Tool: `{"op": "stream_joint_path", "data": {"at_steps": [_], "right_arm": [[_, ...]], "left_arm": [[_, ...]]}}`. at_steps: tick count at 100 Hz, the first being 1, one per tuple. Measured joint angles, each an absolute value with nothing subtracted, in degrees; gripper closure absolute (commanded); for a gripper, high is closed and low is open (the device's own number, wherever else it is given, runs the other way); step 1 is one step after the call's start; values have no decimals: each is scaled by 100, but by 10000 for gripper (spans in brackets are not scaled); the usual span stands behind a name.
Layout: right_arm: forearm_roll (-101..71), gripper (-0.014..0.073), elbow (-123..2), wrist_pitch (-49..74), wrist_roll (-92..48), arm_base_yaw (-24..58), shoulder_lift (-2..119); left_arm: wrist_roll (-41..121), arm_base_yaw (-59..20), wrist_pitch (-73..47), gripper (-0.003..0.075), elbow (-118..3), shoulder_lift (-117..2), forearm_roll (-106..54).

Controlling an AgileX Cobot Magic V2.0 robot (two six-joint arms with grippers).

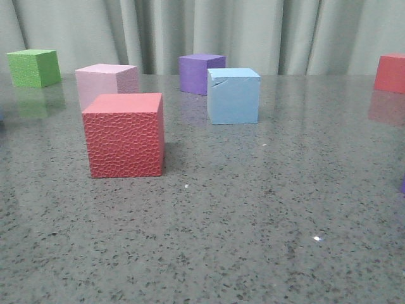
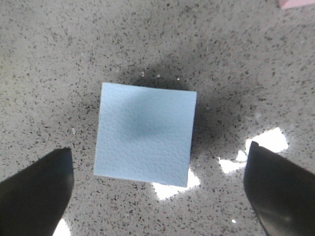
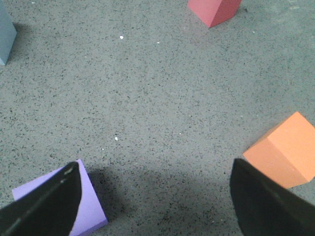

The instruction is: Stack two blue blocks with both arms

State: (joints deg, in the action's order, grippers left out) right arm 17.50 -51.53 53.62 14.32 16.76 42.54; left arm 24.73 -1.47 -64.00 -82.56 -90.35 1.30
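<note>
One sky-blue block [image 1: 233, 95] stands on the table in the middle of the front view, in front of the purple cube. Neither gripper shows in the front view. In the left wrist view a blue block [image 2: 145, 135] lies on the table under my left gripper [image 2: 160, 147]. That gripper is open, with its fingers wide apart on either side and clear of the block. I cannot tell whether this is the same block as in the front view. My right gripper [image 3: 156, 162] is open and empty over bare table. A grey-blue block edge [image 3: 4, 34] shows far from it.
The front view holds a red cube [image 1: 124, 134], a pink cube [image 1: 105, 81], a purple cube [image 1: 199, 73], a green cube [image 1: 33, 68] and another red cube [image 1: 390, 73]. Beside my right fingers lie a purple cube [image 3: 91, 209] and an orange cube [image 3: 283, 150]. A red cube [image 3: 212, 10] lies further off.
</note>
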Motion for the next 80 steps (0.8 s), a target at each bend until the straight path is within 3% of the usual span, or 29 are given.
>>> {"op": "stream_joint_path", "data": {"at_steps": [80], "right_arm": [[1750, -16, -5153, 5362, 1432, 1676, 4254]], "left_arm": [[2584, -147, -6181, 47, -8278, -9678, 253]]}}
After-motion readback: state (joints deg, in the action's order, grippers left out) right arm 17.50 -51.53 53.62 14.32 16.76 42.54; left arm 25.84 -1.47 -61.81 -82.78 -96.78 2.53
